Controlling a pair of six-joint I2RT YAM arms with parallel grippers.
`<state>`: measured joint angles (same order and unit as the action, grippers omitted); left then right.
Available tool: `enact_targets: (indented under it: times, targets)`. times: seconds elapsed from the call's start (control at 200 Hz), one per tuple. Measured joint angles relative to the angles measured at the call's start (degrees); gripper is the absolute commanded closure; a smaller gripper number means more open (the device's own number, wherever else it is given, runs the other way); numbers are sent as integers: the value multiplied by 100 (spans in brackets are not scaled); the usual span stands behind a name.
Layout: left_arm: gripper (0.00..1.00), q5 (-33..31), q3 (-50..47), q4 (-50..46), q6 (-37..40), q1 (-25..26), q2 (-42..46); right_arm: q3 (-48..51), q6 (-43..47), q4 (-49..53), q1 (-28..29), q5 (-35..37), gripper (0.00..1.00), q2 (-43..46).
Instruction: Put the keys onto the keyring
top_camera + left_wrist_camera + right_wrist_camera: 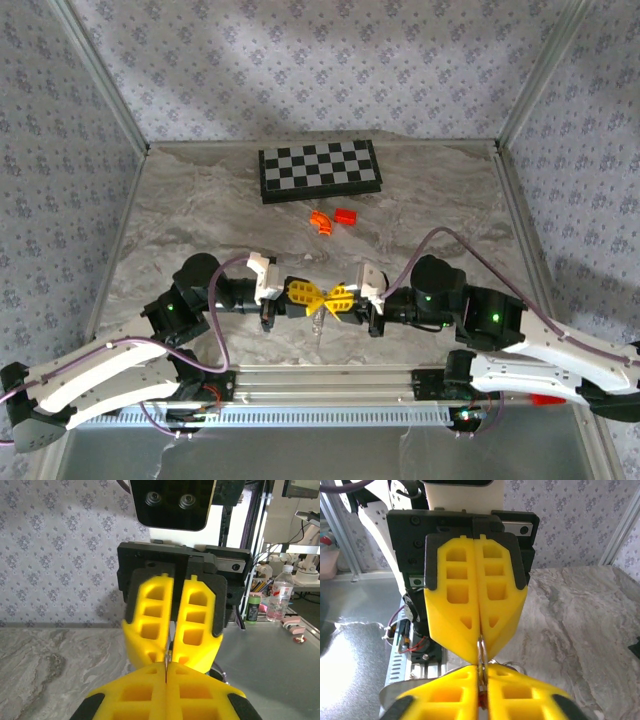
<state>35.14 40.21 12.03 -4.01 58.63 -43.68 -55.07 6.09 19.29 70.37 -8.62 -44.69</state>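
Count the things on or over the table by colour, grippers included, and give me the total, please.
Yellow: 2, the left gripper and the right gripper, tips meeting.
Black-and-white: 1, the checkerboard.
Orange: 1, the curved piece.
Red: 1, the block.
Pale metal: 1, the keyring, between the fingertips.
Total: 6.

Pale floral wallpaper walls [300, 60] top and sides, aluminium frame posts [100, 75], grey marble-look tabletop [200, 210], bright light patch upper wall; cluttered desk with bottle [281, 592] right.
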Motion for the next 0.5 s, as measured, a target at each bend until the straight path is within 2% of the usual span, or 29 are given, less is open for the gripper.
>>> enact_targets:
  times: [0.035,0.225,0.395,0.5]
  targets:
    - [100,0,0,4,0,0,-2,13,-9,-7,2,-2,100,20]
    - [100,-22,15,-184,98,0,-2,52,-20,31,2,-2,100,28]
    - [75,-240,321,-1158,444,26,-9,-4,-20,407,2,101,100,-50]
    - [68,-492,656,-1926,697,26,-68,-323,39,990,4,289,100,-269]
